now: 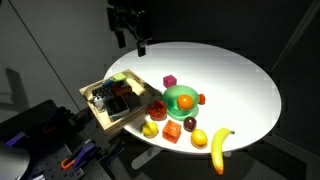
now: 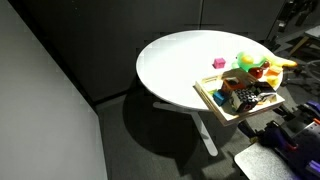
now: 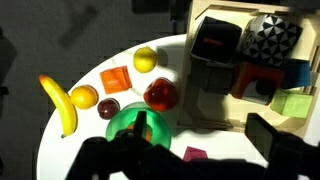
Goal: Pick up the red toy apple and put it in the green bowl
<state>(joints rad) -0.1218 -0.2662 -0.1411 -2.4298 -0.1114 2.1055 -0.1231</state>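
Arm high above table (image 1: pixel 240 80), gripper (image 1: pixel 132 44) open, empty; red toy apple (image 3: pixel 160 95) beside green bowl (image 3: pixel 128 122).

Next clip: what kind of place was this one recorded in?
Probably a lab or test room, not a home: dark backdrop walls, a round white table, and toy fruit such as the banana.

Wrist view: red toy apple (image 3: pixel 160 95) glossy bright red, centre. green bowl (image 3: pixel 118 122) bright green, lower centre. banana (image 3: pixel 60 102) yellow, left. cube (image 3: pixel 117 79) red-orange. round fruit (image 3: pixel 108 107) dark maroon. block (image 3: pixel 272 38) black-and-white triangle pattern, upper right. Exterior view: table (image 1: pixel 240 70) white.
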